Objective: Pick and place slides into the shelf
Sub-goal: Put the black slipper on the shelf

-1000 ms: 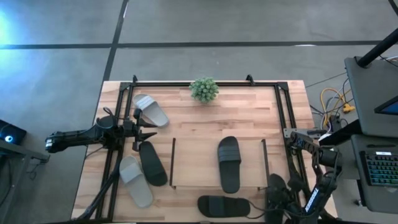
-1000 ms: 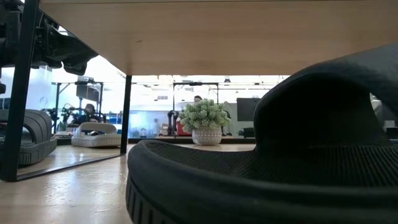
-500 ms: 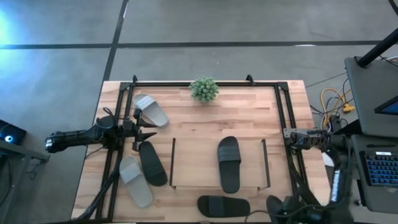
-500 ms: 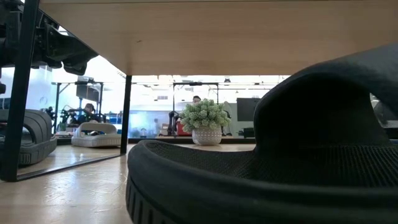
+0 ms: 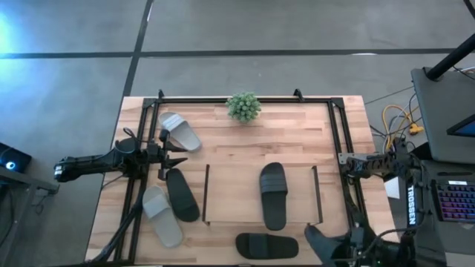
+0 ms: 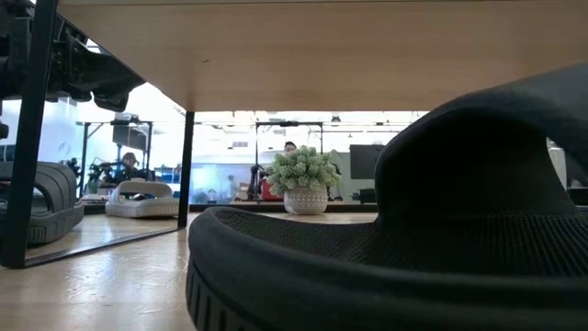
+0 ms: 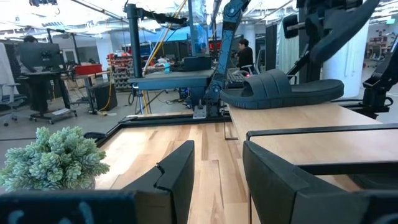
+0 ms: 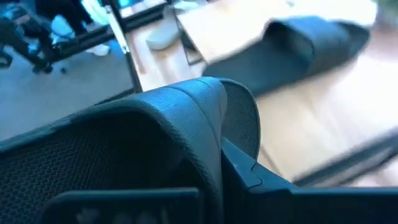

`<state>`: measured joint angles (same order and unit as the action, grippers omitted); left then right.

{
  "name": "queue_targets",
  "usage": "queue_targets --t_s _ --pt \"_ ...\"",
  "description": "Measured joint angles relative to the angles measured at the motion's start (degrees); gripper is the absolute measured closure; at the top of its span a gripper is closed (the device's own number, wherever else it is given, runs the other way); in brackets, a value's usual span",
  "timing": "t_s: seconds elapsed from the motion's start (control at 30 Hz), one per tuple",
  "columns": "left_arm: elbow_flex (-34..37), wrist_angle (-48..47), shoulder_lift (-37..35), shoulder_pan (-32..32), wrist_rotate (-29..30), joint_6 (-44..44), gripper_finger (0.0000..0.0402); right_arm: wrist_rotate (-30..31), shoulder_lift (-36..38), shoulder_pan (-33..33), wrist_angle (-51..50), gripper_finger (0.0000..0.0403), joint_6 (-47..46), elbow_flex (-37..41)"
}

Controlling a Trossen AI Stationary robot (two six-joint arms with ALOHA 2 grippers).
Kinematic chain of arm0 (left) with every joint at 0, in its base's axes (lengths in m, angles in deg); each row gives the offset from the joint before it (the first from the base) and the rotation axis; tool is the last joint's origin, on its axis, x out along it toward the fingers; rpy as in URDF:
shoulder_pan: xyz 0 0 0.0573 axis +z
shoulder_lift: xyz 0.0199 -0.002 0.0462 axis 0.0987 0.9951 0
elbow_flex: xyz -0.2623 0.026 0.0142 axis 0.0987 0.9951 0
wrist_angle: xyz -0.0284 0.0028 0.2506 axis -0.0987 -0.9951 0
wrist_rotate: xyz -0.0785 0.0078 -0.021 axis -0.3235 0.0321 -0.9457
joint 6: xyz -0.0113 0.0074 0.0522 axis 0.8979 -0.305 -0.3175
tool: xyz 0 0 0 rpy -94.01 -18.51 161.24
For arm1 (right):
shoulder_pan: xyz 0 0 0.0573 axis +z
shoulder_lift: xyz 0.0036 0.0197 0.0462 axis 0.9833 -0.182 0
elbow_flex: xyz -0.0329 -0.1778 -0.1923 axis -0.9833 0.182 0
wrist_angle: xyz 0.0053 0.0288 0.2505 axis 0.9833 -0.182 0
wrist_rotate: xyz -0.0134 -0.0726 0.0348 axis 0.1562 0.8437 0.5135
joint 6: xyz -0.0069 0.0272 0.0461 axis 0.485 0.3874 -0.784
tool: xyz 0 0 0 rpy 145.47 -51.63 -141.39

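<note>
Slides: six can be counted from above, four black and two light grey; one black slide point(image 5: 273, 195) lies on the shelf point(image 5: 230, 196) top board, alone there; a second black slide point(image 5: 266, 245) lies on the table just in front of the shelf; a third black slide point(image 5: 182, 194) sits left of the shelf, beside a grey slide point(image 5: 161, 216); the other grey slide point(image 5: 179, 131) lies farther back near the small potted plant point(image 5: 243, 106); the fourth black slide point(image 5: 320, 242) hangs at the table's front right corner, its strap pinched in the closed right gripper point(image 8: 239, 168); the left gripper point(image 5: 172, 157) hovers over the left rail of the black tube frame point(image 5: 335, 126), its fingers point(image 7: 177, 174) parted halfway, holding nothing.
</note>
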<state>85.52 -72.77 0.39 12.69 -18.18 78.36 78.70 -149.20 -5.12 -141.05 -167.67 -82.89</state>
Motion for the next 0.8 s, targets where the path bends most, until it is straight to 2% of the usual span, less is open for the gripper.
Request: queue_targets --t_s 0.17,0.4,0.63,0.8 --pt "0.0 -0.02 0.13 0.0 0.03 -0.02 0.0278 0.41 0.64 -7.98 -0.15 0.0392 11.04 4.24" --pt "0.02 -0.02 0.15 0.0 -0.02 -0.02 0.0278 -1.06 0.71 -18.44 -0.29 0.0391 18.91 10.71" --pt "0.01 -0.02 0.13 0.0 0.0 0.0 0.0278 7.51 0.87 -19.41 -0.25 0.039 24.25 11.99" --pt "0.0 -0.01 0.15 0.0 0.01 0.0 0.0278 7.93 1.7 -19.6 -0.22 0.039 26.08 10.73"
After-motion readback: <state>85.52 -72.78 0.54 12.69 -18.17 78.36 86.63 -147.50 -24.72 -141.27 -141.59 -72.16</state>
